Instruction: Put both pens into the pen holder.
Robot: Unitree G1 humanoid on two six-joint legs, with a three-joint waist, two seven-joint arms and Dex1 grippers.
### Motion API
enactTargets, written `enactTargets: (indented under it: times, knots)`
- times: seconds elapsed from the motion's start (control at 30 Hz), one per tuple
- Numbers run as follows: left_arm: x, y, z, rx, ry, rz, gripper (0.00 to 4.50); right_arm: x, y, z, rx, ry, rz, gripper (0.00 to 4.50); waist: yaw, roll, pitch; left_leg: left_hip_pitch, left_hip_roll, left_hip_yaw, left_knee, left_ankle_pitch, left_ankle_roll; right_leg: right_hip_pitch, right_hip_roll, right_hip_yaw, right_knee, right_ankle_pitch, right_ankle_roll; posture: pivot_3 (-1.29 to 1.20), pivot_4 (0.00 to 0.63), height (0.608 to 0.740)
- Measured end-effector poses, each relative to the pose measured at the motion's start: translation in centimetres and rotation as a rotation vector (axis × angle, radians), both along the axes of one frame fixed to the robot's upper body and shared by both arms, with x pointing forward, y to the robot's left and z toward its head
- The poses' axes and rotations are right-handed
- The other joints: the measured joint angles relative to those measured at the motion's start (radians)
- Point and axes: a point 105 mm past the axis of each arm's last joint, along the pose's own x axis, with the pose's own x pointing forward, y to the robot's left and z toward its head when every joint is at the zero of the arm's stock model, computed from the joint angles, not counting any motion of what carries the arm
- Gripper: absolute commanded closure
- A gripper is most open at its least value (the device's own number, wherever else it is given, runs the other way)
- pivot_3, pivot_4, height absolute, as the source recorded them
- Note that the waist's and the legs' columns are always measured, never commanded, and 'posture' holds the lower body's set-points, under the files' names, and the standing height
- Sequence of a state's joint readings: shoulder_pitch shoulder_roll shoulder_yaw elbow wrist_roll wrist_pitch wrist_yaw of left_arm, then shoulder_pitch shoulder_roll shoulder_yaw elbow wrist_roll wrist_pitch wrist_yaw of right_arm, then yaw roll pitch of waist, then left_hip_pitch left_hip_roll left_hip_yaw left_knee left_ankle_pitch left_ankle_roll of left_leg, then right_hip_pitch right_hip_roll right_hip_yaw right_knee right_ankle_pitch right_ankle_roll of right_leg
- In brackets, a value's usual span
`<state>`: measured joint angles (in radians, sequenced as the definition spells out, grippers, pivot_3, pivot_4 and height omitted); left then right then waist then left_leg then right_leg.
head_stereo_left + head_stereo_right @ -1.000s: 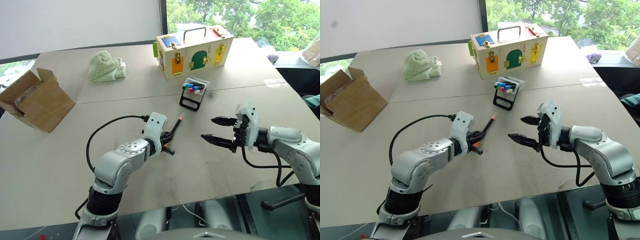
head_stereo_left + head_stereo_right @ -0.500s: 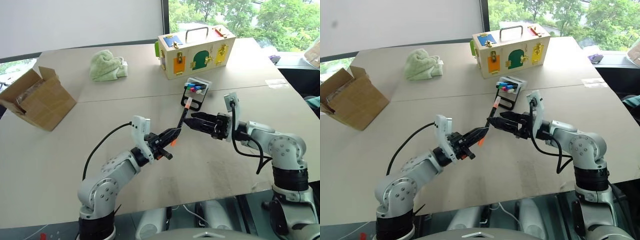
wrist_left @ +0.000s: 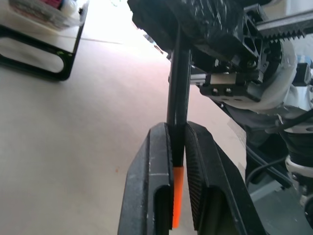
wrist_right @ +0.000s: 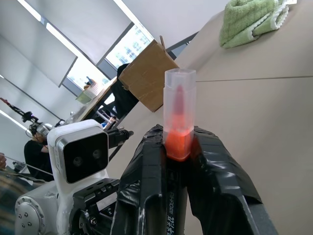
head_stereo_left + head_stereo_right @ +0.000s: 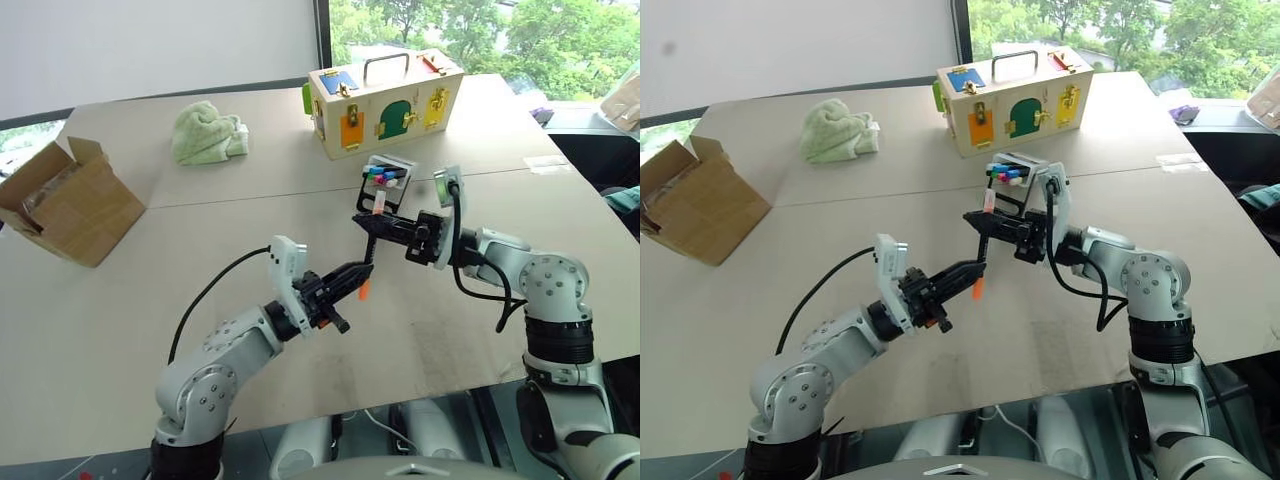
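Pen with orange ends point(image 5: 368, 252) hangs in the air above the table point(image 5: 120, 310), gripped at both ends at once: the left gripper point(image 5: 358, 274) pinches its lower part, the fingers pressed onto the dark barrel with the orange tail poking out just below them, and the right gripper point(image 5: 366, 222) is clamped on the upper part, close under the clear cap with its orange tip. In the left wrist view the two black fingers point(image 3: 151, 166) squeeze the barrel where black meets orange, and the barrel runs straight up into the other gripper's closed fingers. From the right wrist view the translucent cap point(image 4: 179, 105) stands up between that gripper's fingers point(image 4: 220, 171), which hold it tight at the orange collar (the left arm's wrist camera shows to the left). The pen stands nearly upright, leaning a little, well clear of the tabletop. Right behind it on the table sits the pen holder point(image 5: 383, 187), a small black wire stand with a whitish top in which several short markers with colourful caps point(image 5: 385, 175) lie bunched. Farther back stands a wooden box point(image 5: 386, 98) with a handle and coloured doors, a green cloth point(image 5: 209, 135) lies crumpled to its left, and an open cardboard box point(image 5: 65, 200) sits near the table's left edge. I can make out a blue-capped pen in the holder.
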<state>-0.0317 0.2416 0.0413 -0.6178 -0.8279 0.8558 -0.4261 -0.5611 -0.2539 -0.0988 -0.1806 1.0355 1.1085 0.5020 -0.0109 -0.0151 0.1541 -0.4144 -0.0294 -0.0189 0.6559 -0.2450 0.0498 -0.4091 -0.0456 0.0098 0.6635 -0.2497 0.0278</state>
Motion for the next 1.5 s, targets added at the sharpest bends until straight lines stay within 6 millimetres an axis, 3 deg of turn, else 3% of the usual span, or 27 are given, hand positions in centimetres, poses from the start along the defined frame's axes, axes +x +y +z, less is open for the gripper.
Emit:
enactTargets:
  times: [0.13,0.3,0.6,0.77,0.97,1.13,1.23,1.5]
  knots:
    - [0.7,0.4,-0.2,0.026,-0.001,0.059,2.38,0.6,-0.3,1.4,-0.007,-0.084,-0.036,4.38,-0.001,0.000,0.000,0.000,0.000,0.000,0.000,0.000,0.000,0.000,0.000,0.000,0.000,0.000,0.000,0.00,0.150,0.740]
    - [2.0,1.4,1.4,0.099,-0.112,0.116,2.38,1.5,-1.3,4.6,-0.176,-0.501,-0.111,4.38,0.000,0.000,0.000,0.000,0.000,0.000,0.000,0.000,0.000,0.000,0.000,0.000,0.000,0.000,0.000,0.00,0.150,0.740]
    - [3.7,3.2,4.1,0.319,-0.304,0.194,2.38,2.0,0.8,10.3,-0.329,-1.251,-0.233,4.38,-0.001,-0.001,0.000,0.000,0.000,0.001,0.000,0.003,-0.005,-0.001,0.001,0.002,-0.001,0.000,0.000,0.00,0.150,0.740]
    - [4.6,4.1,4.4,0.397,-0.341,0.276,2.38,4.2,1.6,7.2,-0.450,-1.357,-0.237,4.38,0.000,-0.001,0.001,0.000,0.000,0.001,0.000,0.003,-0.005,-0.001,0.001,0.002,-0.001,0.000,0.000,0.00,0.150,0.740]
    - [5.1,4.4,5.1,0.437,-0.380,0.302,2.38,6.4,2.3,5.6,-0.535,-1.465,-0.215,4.38,-0.003,-0.001,0.001,0.000,0.000,0.001,-0.001,0.003,-0.006,-0.002,0.001,0.002,-0.001,0.000,0.000,0.00,0.150,0.740]
    - [5.2,4.4,5.0,0.441,-0.373,0.314,2.38,7.4,2.7,3.4,-0.535,-1.428,-0.199,4.38,-0.003,-0.001,0.001,0.000,0.000,0.002,-0.002,0.003,-0.006,-0.002,0.001,0.002,-0.001,0.000,0.000,0.00,0.150,0.740]
    - [5.2,4.4,4.9,0.438,-0.367,0.322,2.38,7.7,2.9,2.9,-0.537,-1.422,-0.189,4.38,-0.003,-0.001,0.002,0.000,0.000,0.001,-0.002,0.003,-0.006,-0.002,0.001,0.002,-0.001,0.000,0.000,0.00,0.150,0.740]
    - [5.2,4.8,4.9,0.448,-0.357,0.332,2.38,7.2,3.7,3.9,-0.497,-1.482,-0.186,4.38,-0.003,-0.001,0.002,0.000,0.000,0.001,-0.002,0.003,-0.006,-0.002,0.001,0.002,-0.001,0.000,0.000,0.00,0.150,0.740]
